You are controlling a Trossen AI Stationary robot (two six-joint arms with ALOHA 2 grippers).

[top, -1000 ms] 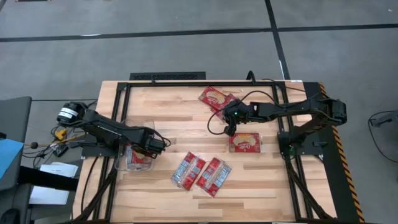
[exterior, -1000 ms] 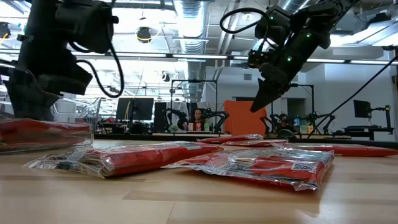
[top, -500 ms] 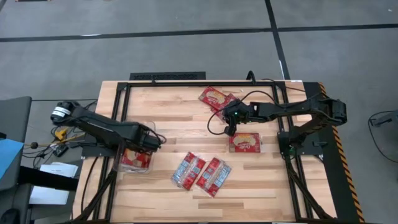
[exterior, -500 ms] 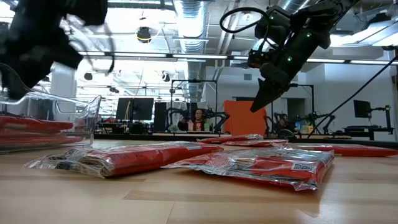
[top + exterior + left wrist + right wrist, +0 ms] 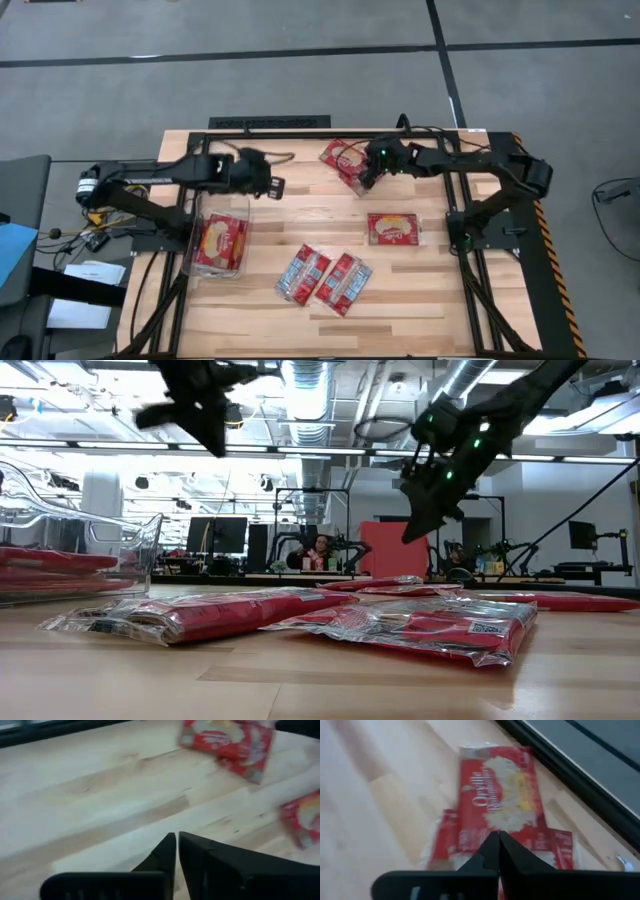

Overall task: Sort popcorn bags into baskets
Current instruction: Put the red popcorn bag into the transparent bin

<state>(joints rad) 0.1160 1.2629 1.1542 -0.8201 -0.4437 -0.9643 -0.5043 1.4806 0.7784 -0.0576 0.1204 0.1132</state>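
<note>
Hovering above the red popcorn bags with cream-yellow ovals (image 5: 345,160) at the far edge of the wooden table (image 5: 300,210), the right gripper (image 5: 366,178) has its fingers clenched, empty. Left gripper (image 5: 276,187), fingers pressed together, hangs beyond the clear plastic rectangular tub (image 5: 219,243), which holds red packets. Three more bags lie loose mid-table.

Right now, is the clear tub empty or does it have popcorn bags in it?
Not empty: the clear tub holds a red popcorn bag.

Five popcorn bags (image 5: 339,283) lie on the table (image 5: 300,205); one tub (image 5: 218,245) holds more.
</note>
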